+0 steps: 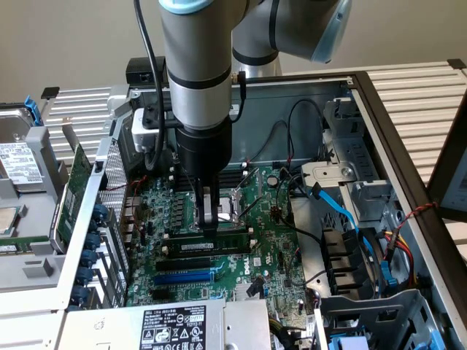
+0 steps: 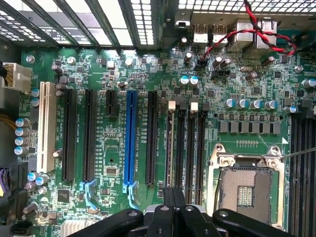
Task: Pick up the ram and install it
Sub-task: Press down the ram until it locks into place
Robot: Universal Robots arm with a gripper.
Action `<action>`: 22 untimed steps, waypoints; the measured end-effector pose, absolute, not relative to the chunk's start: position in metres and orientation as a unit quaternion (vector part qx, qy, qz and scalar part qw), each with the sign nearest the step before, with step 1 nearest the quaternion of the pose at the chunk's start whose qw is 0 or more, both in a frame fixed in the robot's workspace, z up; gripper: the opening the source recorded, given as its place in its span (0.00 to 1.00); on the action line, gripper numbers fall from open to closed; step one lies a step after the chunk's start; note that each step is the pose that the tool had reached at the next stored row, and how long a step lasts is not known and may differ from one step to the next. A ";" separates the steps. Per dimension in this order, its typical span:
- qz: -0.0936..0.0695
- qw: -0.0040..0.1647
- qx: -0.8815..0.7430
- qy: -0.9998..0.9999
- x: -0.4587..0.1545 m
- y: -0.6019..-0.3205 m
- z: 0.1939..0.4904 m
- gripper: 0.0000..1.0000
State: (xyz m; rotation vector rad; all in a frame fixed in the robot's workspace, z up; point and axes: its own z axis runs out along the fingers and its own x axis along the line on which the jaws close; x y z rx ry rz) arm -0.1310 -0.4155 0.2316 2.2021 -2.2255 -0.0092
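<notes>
**Gripper pressed onto the ram over the memory slots**

The ram (image 1: 211, 240) lies flat-on-edge in the motherboard (image 1: 270, 262), its long axis running from the exterior view's left to right, parallel to the black slots and the blue slot (image 1: 184, 278) below it. It sits near the middle of the board, just beside the CPU socket (image 1: 233, 204).

The gripper (image 1: 209, 227) comes straight down from above, its fingers pressed together, their tips touching the ram's top edge about midway along the stick. In the wrist view the closed gripper (image 2: 174, 197) hangs over the dark memory slots (image 2: 185, 143) between the blue slot (image 2: 131, 138) and the CPU socket (image 2: 247, 187).

Around it: an expansion card (image 1: 73, 197) stands upright at the case's left edge in the exterior view, blue cables (image 1: 343, 219) and a drive cage (image 1: 350, 270) crowd the right side, and a labelled power supply (image 1: 175, 327) borders the near edge. The board surface directly around the ram is low, leaving open room above.
</notes>
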 end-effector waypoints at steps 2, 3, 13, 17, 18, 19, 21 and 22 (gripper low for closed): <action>-0.003 0.005 0.704 -0.710 -0.131 -0.415 0.231 0.11; -0.003 0.005 0.704 -0.710 -0.131 -0.416 0.231 0.11; -0.003 0.005 0.705 -0.709 -0.131 -0.416 0.230 0.11; -0.003 0.005 0.705 -0.709 -0.131 -0.417 0.230 0.11; -0.003 0.005 0.705 -0.709 -0.131 -0.417 0.230 0.11; -0.003 0.005 0.705 -0.709 -0.131 -0.417 0.230 0.11; -0.003 0.006 0.705 -0.709 -0.131 -0.417 0.230 0.11; -0.003 0.006 0.705 -0.709 -0.131 -0.417 0.230 0.11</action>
